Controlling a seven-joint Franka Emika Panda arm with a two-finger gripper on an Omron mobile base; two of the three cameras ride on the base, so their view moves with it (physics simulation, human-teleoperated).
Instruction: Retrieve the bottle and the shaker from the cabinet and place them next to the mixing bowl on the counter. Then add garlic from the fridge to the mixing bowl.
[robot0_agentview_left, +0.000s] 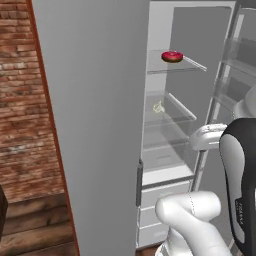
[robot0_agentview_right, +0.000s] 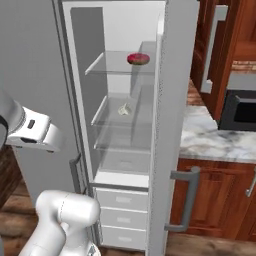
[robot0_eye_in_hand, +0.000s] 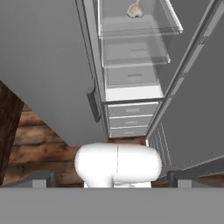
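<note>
Two things sit inside the open fridge (robot0_agentview_right: 80, 60) right now: a garlic bulb (robot0_agentview_right: 124, 109) on the middle glass shelf (robot0_agentview_right: 105, 117), roughly mid-shelf and back from the front edge, and a pink donut (robot0_agentview_right: 138, 59) on the top shelf, out toward that shelf's right edge. Garlic is the one that matters, since it's meant to end up in the mixing bowl.

So the fridge door (robot0_agentview_right: 172, 100) is swung wide, which makes sense, it leaves a clear lane straight to the shelves. The arm is folded back in front of the opening, wrist up high, and the hand camera looks down at the garlic from a way off. End effector (robot0_eye_in_hand: 112, 177) has its two dark fingertips (robot0_eye_in_hand: 41, 178) set well apart, nothing between them, which looks to me like it's prepped for a reach.

Judging by that, the garlic step is barely underway. The bulb is well apart from the hand. It's small and lumpy on slick glass, so I'd guess a sloppy pinch could skid it toward the shelf's back edge.

A marble counter (robot0_agentview_right: 215, 135) runs off to the right of the fridge. Can't see the bowl, bottle or shaker from here.
</note>
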